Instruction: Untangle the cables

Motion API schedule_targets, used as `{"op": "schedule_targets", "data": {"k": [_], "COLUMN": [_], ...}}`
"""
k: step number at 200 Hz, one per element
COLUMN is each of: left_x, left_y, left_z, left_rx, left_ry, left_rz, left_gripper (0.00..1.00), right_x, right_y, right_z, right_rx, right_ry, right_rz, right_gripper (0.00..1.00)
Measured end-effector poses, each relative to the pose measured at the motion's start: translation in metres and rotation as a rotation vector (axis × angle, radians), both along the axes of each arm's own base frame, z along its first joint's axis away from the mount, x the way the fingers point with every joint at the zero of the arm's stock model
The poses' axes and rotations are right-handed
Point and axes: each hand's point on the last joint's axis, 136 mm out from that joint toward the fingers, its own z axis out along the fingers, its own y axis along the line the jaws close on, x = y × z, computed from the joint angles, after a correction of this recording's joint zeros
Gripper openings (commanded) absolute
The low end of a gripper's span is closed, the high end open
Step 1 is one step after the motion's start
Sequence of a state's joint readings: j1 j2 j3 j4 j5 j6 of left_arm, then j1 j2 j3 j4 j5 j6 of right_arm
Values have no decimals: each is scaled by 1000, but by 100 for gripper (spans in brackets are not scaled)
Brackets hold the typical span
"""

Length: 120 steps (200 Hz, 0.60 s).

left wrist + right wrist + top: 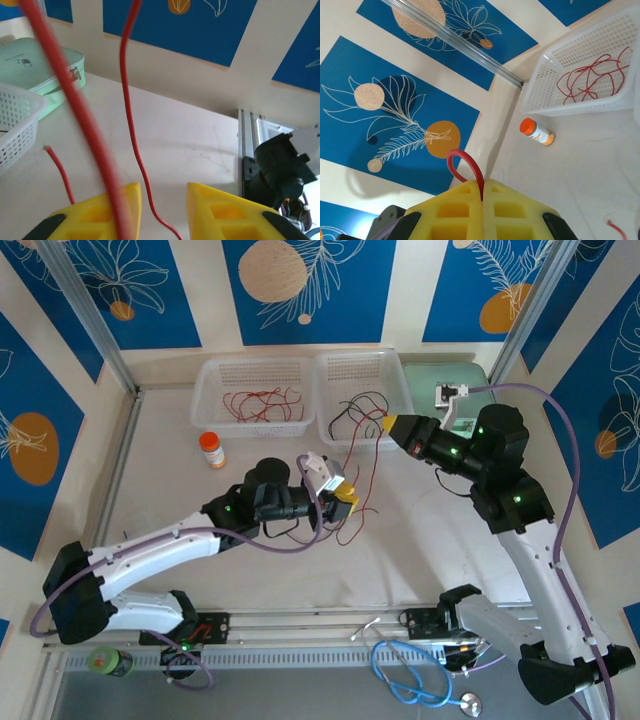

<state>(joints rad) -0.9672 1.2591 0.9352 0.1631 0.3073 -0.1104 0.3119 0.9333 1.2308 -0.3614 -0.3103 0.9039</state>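
Right claw (482,189) closed, apparently pinching red cable (461,152)

Bright, even light w/ soft shadows on table (400,550); closest red cable (75,100) blurred in left wrist view

Blue leaf-print wall panels (350,310), cream stripes between; pale tabletop (170,490); aluminium rail (300,625) at near edge.
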Motion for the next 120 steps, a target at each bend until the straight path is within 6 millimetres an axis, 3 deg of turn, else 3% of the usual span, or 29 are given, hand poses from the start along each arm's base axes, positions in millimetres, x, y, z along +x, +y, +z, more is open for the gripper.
{"op": "schedule_targets", "data": {"k": [120], "left_x": [10], "left_y": [-15], "left_z": [-9], "left_rx": [15], "left_ry": [28], "left_rz": [5], "left_gripper": [39], "right_x": [-10], "right_y": [40], "right_z": [-1], "right_rx": [64], "right_ry": [5], "right_rz": [91], "right_gripper": [0]}}
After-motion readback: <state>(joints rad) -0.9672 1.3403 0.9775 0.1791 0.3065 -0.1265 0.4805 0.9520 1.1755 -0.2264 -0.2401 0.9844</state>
